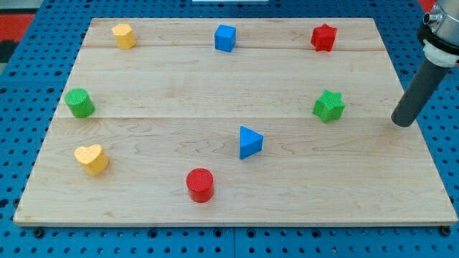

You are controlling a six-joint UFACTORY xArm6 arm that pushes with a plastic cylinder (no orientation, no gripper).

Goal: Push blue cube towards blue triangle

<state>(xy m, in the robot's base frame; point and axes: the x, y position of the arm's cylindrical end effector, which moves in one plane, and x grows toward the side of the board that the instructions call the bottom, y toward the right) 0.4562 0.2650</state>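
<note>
Rod [423, 84] upper part cut off at view's right edge

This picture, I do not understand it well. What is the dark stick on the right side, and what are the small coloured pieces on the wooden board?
There is one picture, looking down at a slant on a wooden board. The dark stick is a robot arm's rod; it holds nothing and only pushes. My tip is at the view's right edge, touching no block. Along the top: yellow block, blue cube, red star. In the middle: green cylinder, green star, blue triangle. Lower: yellow heart, red cylinder.
</note>
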